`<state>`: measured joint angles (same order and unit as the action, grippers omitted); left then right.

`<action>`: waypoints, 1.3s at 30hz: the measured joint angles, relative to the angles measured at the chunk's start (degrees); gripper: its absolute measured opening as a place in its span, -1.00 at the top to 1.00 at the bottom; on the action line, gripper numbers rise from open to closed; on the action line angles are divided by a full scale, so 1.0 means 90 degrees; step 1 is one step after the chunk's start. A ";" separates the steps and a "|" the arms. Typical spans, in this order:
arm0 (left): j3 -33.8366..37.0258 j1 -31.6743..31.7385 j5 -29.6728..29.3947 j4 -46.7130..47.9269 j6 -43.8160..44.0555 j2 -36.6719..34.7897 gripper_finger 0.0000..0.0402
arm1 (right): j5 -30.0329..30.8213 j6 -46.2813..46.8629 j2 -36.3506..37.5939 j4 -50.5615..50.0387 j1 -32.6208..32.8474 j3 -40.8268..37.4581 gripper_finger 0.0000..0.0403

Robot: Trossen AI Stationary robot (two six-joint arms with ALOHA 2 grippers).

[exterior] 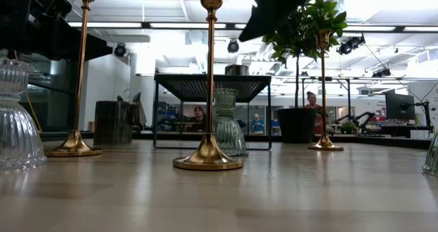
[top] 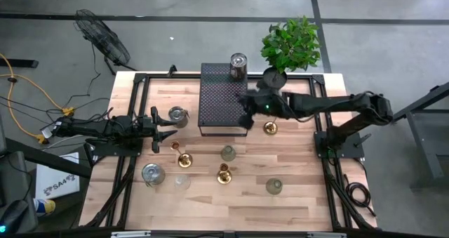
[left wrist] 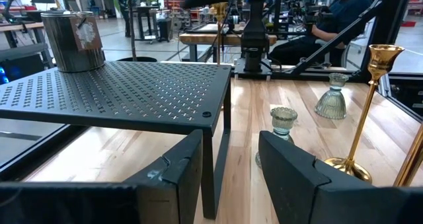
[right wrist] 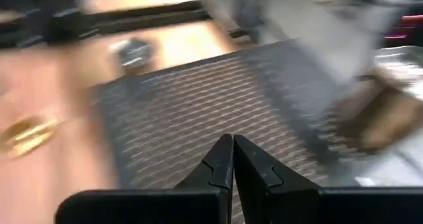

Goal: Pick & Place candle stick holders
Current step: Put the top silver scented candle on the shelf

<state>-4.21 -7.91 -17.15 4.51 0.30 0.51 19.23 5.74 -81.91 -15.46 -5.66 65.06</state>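
Seen from above, the right gripper (top: 245, 113) hangs over the right edge of the black perforated metal box (top: 223, 97), which stands at the far middle of the pale wooden table (top: 302, 196); the right wrist view shows its two dark fingers (right wrist: 218, 163) pressed together with nothing between them, the perforated top blurred beneath. A silvery round cup holder (top: 238, 65) stands on the far end of that box, near the black-potted green plant (top: 291, 45) at the table's far right corner. The left gripper (top: 160, 131) hovers at the table's left side, its jaws apart and empty, pointing toward the box; a silvery round holder (top: 178, 116) sits just beside it. Three shiny brass-gold candle stick holders with round bases and slender stems stand on the wood: one near the left gripper (top: 183, 158), one in the middle (top: 224, 174), and one just right of the box (top: 269, 128), near the right gripper. Squat clear-glass cups are spread around them: one between the box and the middle brass holder (top: 228, 153), a fainter one at the near left (top: 151, 173) beside a silvery metal holder, and one toward the near right (top: 273, 187). In the low view, the middle brass holder (exterior: 208, 153) stands in front of a ribbed glass cup (exterior: 226, 126).
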 joint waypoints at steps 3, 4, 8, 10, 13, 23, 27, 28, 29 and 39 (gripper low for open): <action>0.0000 -0.0001 0.0000 0.0000 0.0000 -0.0002 0.28 | -0.0479 0.0000 0.0053 -0.0466 0.0197 -0.0005 0.98; 0.0000 0.0001 0.0001 -0.0001 0.0001 0.0001 0.28 | -0.0564 0.0000 0.0054 -0.0548 0.0243 -0.0007 0.98; 0.0000 0.0000 0.0000 0.0000 0.0000 -0.0002 0.28 | -0.1039 0.0000 0.0110 -0.0666 0.0356 -0.0010 0.98; 0.0000 -0.0001 0.0000 -0.0001 0.0000 0.0000 0.28 | -0.1348 0.0000 0.0170 -0.0678 0.0423 -0.0010 0.98; 0.0000 0.0000 0.0000 -0.0001 0.0002 0.0000 0.28 | -0.1823 0.0071 0.0307 -0.0805 0.0562 -0.0010 0.98; 0.0000 0.0001 -0.0001 0.0000 0.0000 0.0000 0.28 | -0.1825 0.0716 0.1266 -0.0539 0.1476 -0.1046 0.98; 0.0000 0.0001 0.0001 0.0000 0.0000 -0.0001 0.28 | -0.1837 0.0719 0.1710 -0.0010 0.1821 -0.1625 0.98; 0.0000 0.0001 0.0001 0.0000 0.0000 0.0001 0.28 | -0.1837 0.0721 0.1845 0.0085 0.1882 -0.1752 0.98; 0.0000 -0.0001 0.0001 0.0000 0.0000 0.0001 0.28 | -0.1836 0.0719 0.1978 0.0171 0.1933 -0.1872 0.98; 0.0000 0.0001 0.0000 0.0000 0.0000 0.0000 0.28 | -0.1719 0.0719 0.3499 0.0223 0.2130 -0.2936 0.98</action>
<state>-4.21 -7.90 -17.16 4.51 0.30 0.50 3.76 12.21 -50.42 -13.45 13.52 38.63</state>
